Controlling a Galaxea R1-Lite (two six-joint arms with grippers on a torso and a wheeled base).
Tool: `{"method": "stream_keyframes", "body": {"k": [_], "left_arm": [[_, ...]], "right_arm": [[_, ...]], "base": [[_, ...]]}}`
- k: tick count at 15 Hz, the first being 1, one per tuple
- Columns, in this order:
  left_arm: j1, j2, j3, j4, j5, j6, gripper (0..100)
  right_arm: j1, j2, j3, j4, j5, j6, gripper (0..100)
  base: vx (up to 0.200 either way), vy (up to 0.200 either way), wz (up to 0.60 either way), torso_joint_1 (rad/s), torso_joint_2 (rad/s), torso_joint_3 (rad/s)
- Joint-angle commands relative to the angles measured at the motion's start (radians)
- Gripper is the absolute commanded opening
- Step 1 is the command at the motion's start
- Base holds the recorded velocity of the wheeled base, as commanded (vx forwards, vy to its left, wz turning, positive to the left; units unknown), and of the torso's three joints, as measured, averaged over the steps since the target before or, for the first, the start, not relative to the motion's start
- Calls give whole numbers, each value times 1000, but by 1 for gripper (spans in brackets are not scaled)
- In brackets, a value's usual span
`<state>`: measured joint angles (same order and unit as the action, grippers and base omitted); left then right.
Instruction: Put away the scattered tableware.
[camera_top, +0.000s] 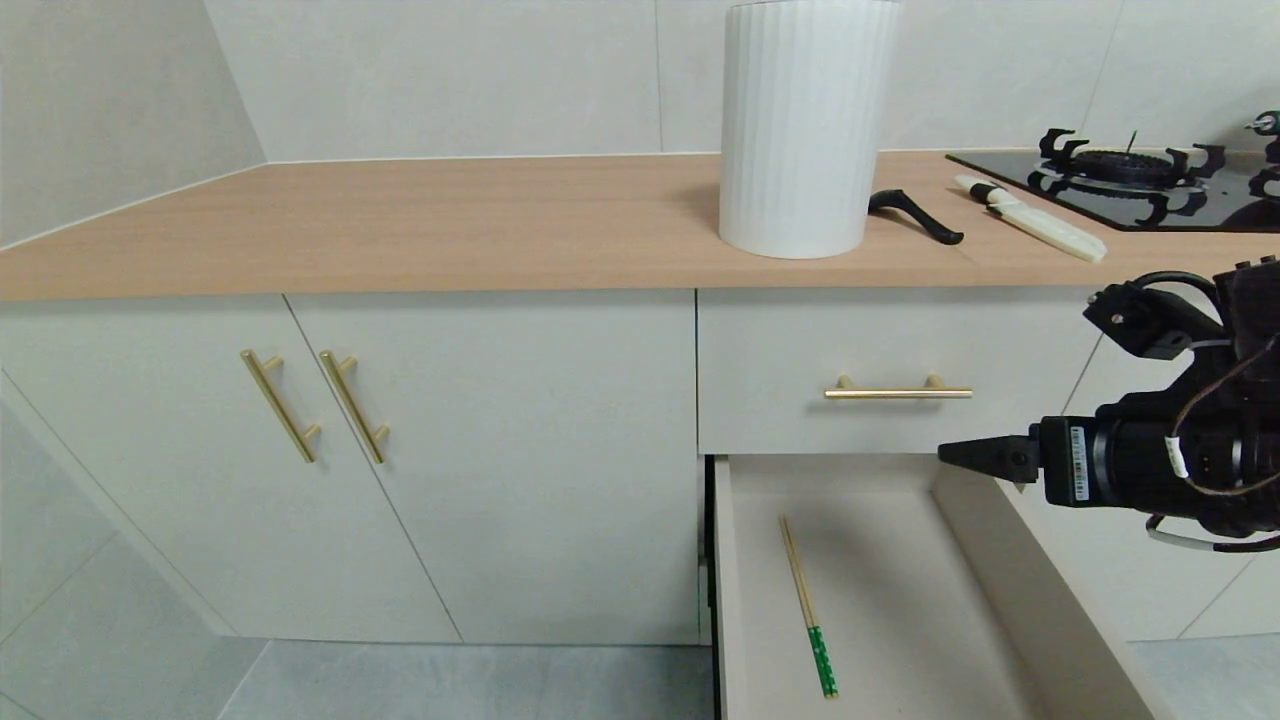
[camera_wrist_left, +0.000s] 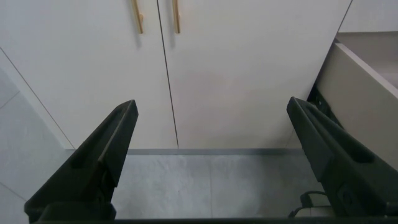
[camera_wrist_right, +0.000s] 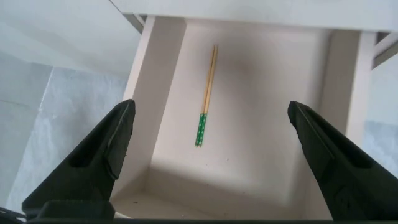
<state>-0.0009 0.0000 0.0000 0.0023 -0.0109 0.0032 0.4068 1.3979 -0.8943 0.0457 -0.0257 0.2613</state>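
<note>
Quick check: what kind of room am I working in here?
Most likely a home kitchen: a gas hob set in a wooden countertop, cabinet doors below, and an open drawer holding chopsticks.

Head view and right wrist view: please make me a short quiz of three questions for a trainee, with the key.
1. True or false: the chopsticks lie on the countertop.
2. What stands on the countertop beside the black handle? A) white ribbed container B) kettle C) frying pan
3. Fill in: the right gripper, over the open drawer, is ____.
Key: 1 false, they lie in the open drawer; 2 A; 3 open.
</note>
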Motion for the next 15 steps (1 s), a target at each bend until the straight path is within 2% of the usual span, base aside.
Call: {"method": "stream_keyframes", "body": {"k": [1, 3, 6, 10, 15], "left_arm": [[1, 0, 0, 1, 0, 0, 100], [-1, 0, 0, 1, 0, 0, 100], [-1, 0, 0, -1, 0, 0, 100], [-1, 0, 0, -1, 0, 0, 100], [-1, 0, 0, -1, 0, 0, 100]], "right_arm": [[0, -20, 3, -3, 1, 0, 100], [0, -22, 6, -3, 1, -16, 100], [0, -20, 15, -6, -2, -20, 100], [0, -19, 20, -7, 1, -20, 100], [0, -17, 29, -9, 1, -42, 100]], "base": [[0, 0, 0, 0, 0, 0], [0, 0, 0, 31, -79, -38], [0, 0, 0, 113, -261, -237], [0, 0, 0, 95, -504, -277], [0, 0, 0, 247, -467, -276]]}}
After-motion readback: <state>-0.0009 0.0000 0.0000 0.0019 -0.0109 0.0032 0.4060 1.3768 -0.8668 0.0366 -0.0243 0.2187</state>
